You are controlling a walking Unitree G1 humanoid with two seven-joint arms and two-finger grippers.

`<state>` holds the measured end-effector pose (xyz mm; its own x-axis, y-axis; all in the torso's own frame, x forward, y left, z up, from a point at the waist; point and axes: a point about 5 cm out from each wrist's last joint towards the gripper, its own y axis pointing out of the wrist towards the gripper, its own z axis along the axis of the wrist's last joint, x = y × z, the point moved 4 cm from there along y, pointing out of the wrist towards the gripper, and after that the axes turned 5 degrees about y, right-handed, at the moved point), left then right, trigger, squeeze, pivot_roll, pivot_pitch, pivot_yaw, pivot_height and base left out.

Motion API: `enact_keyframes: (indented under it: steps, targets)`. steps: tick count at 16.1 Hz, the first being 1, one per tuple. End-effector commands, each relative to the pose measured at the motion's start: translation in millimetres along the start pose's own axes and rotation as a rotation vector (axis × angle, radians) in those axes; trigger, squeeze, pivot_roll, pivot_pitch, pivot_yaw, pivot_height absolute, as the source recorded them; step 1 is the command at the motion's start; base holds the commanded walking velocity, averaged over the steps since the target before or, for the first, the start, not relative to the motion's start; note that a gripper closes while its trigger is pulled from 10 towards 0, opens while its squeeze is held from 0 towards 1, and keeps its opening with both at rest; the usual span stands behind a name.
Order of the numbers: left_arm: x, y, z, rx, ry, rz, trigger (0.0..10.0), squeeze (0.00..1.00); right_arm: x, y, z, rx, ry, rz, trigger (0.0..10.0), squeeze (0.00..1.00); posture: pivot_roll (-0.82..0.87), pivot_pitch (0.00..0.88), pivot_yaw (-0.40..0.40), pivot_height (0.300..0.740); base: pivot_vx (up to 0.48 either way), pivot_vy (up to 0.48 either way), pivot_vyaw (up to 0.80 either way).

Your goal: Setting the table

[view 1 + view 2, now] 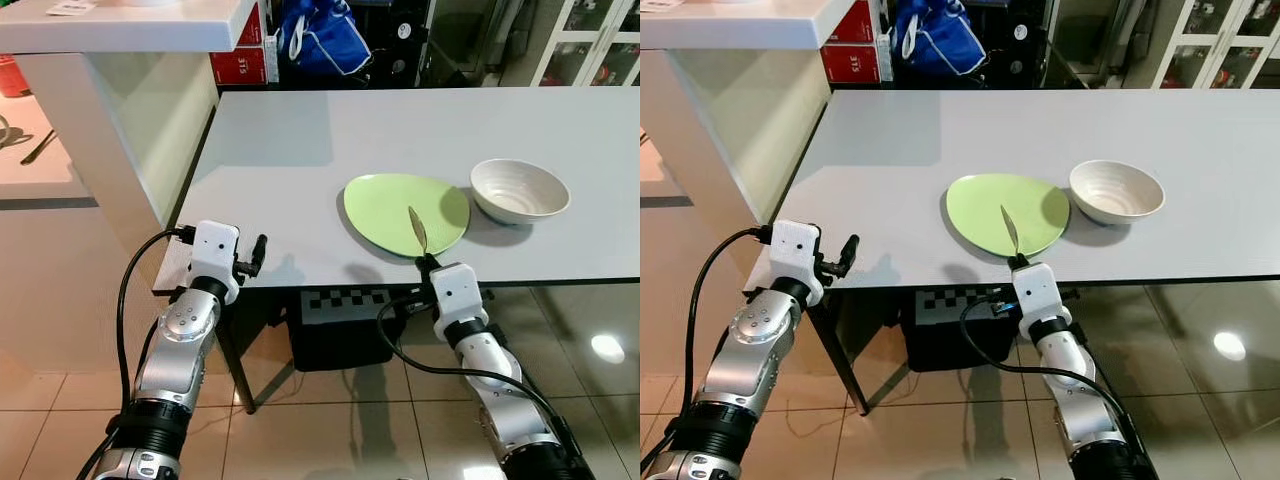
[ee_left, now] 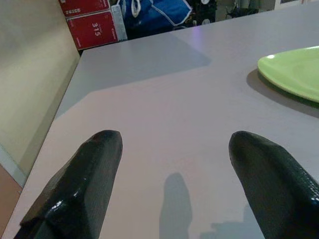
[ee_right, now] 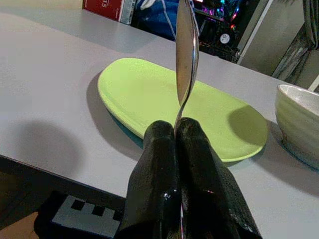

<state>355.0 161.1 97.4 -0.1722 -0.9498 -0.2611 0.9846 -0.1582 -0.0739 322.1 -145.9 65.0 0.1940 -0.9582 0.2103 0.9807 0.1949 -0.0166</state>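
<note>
A green plate (image 1: pixel 400 208) lies near the front edge of the grey table (image 1: pixel 300 170), with a white bowl (image 1: pixel 518 190) just to its right. My right gripper (image 1: pixel 428 262) is at the table's front edge, below the plate, shut on a metal spoon (image 1: pixel 417 229) whose bowl end points up over the plate's near rim. In the right wrist view the spoon (image 3: pixel 185 50) rises from between the closed fingers (image 3: pixel 199 184). My left gripper (image 1: pixel 258 255) is open at the table's front left corner, holding nothing, its fingers (image 2: pixel 84 189) spread over bare tabletop.
A white counter (image 1: pixel 120 30) stands at the left, close to the table's left edge. Red boxes (image 1: pixel 245 62) and a blue bag (image 1: pixel 320 40) sit behind the table. A dark box (image 1: pixel 340 325) rests on the tiled floor under it.
</note>
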Motion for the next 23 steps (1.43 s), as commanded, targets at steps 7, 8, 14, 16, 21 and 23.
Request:
enact_keyframes:
  steps: [7, 8, 14, 16, 21, 23]
  targets:
    - [3.6, 0.8, 1.1, -0.005, 0.046, -0.008, 10.0, 0.00, 2.0, -0.4, 4.2, 0.014, -0.004, -0.008, 0.0, 0.00, 0.01, 0.000, 0.031, 0.740, 0.000, 0.000, 0.00]
    - [3.7, 0.5, 1.4, -0.004, 0.048, -0.008, 10.0, 0.00, 2.0, -0.6, 4.3, 0.014, -0.004, -0.007, 0.0, 0.00, 0.01, 0.000, 0.030, 0.740, 0.000, 0.000, 0.00]
    - [5.4, -1.2, 1.9, 0.006, 0.061, -0.011, 10.0, 0.00, 1.5, -3.1, 2.0, 0.009, -0.006, -0.005, 0.0, 0.00, 0.01, 0.000, 0.031, 0.740, 0.000, 0.000, 0.00]
    - [5.8, -0.8, 2.0, 0.005, 0.077, -0.012, 10.0, 0.00, 2.1, -3.2, 1.9, 0.010, -0.007, -0.005, 0.0, 0.00, 0.01, 0.000, 0.031, 0.740, 0.000, 0.000, 0.00]
    - [4.7, -0.3, 1.7, 0.001, 0.090, -0.009, 10.0, 0.00, 2.2, -3.2, 1.4, 0.007, -0.010, -0.001, 0.0, 0.00, 0.01, 0.000, 0.030, 0.740, 0.096, 0.000, 0.00]
    - [5.1, -0.6, 1.7, 0.003, 0.083, -0.010, 10.0, 0.00, 2.0, -3.4, 1.3, 0.007, -0.010, -0.001, 0.0, 0.00, 0.01, 0.000, 0.030, 0.740, 0.480, 0.000, 0.00]
